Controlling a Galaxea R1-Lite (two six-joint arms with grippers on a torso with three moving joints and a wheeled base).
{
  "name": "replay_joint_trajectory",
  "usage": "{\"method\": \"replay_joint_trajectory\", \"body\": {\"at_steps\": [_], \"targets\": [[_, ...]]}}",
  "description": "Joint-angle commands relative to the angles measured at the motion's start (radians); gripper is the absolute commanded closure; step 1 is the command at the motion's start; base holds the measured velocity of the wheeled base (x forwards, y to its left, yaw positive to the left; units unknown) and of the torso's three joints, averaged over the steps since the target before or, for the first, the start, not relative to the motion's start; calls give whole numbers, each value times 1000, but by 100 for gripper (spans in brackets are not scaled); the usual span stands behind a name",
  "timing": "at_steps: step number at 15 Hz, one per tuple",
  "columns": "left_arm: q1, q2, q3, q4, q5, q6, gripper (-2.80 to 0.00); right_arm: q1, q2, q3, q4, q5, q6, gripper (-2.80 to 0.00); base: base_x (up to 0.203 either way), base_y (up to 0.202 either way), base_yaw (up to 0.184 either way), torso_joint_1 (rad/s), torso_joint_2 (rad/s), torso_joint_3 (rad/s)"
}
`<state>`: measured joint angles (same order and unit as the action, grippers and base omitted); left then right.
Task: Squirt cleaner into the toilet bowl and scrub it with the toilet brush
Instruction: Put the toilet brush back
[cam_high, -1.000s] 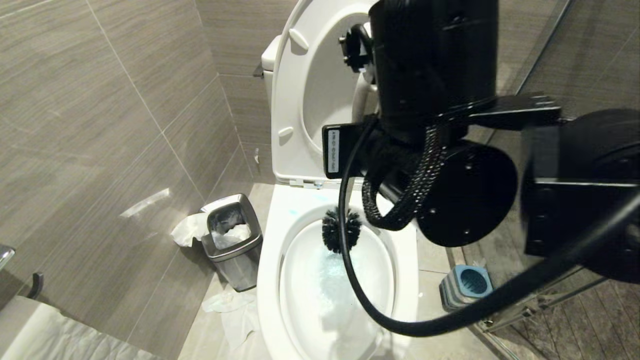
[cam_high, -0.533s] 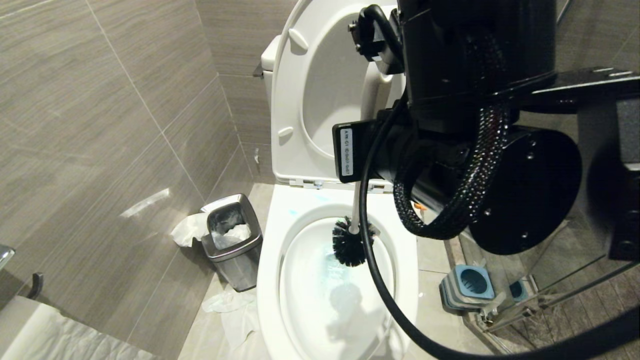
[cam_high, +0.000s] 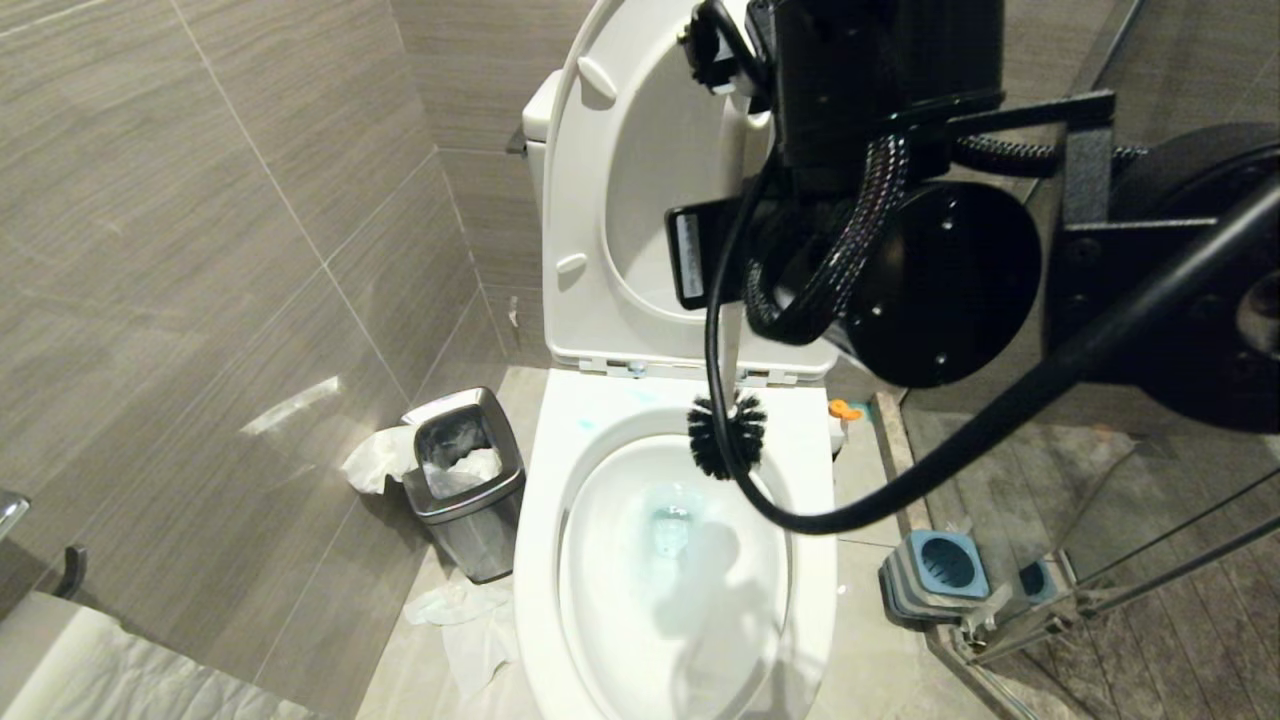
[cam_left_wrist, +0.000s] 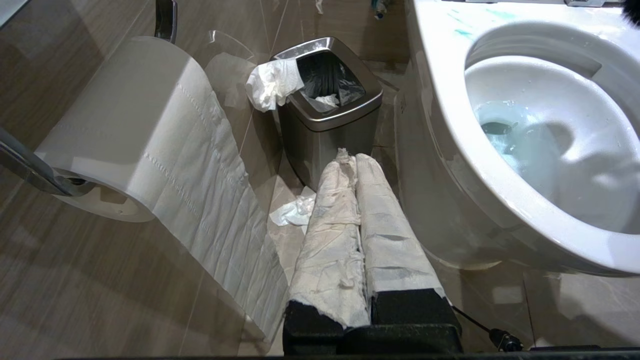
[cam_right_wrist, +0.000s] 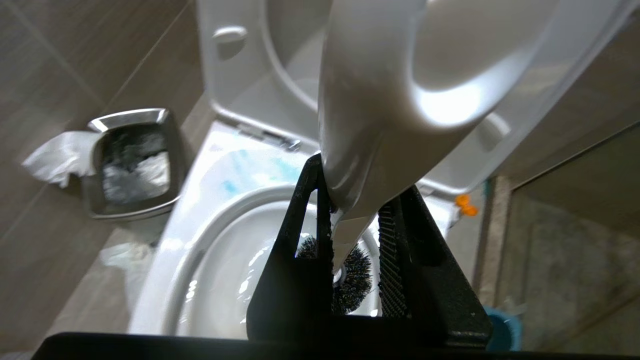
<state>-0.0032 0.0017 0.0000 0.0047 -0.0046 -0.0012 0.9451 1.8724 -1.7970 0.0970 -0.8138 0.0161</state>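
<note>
You are in a grey-tiled bathroom with a pale floor. From the head view you see the bowl (cam_high: 800, 560), seat and lid raised, and pale blue cleaner (cam_high: 668, 520) tinting the water at its bottom. The brush (cam_high: 727, 434) hangs with its black head at the back inner edge of the rim, its handle running up behind the right arm, which fills the upper right. A steel bin (cam_high: 466, 490) stands just left of the bowl with tissue on the floor near it; the blue holder (cam_high: 935, 572) sits on the floor to the right.

In the left wrist view your left gripper (cam_left_wrist: 356, 165), fingers wrapped in white paper and pressed together, stays low beside the bowl, near a paper roll (cam_left_wrist: 135, 125).

In the right wrist view your right gripper (cam_right_wrist: 352, 220) is clamped on the white brush handle, bristles showing below over the bowl.
</note>
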Motion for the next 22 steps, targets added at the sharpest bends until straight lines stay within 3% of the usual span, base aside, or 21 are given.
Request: {"method": "replay_joint_trajectory", "body": {"at_steps": [1,9,11,14,18,20,22], "targets": [[0,0,2,0,0,0,0,-66,-36,-30,14,31,-47,0,0,0,0,0,0,0],[0,0,2,0,0,0,0,-339,-219,22,204,135,-48,0,0,0,0,0,0,0],[0,0,2,0,0,0,0,-428,-267,104,213,174,-46,0,0,0,0,0,0,0],[0,1,2,0,0,0,0,-590,-314,259,201,300,-32,0,0,0,0,0,0,0],[0,0,2,0,0,0,0,-810,-300,501,-33,530,10,0,0,0,0,0,0,0],[0,0,2,0,0,0,0,-888,-249,587,-197,591,15,0,0,0,0,0,0,0],[0,0,2,0,0,0,0,-948,-195,603,-263,604,18,0,0,0,0,0,0,0]]}}
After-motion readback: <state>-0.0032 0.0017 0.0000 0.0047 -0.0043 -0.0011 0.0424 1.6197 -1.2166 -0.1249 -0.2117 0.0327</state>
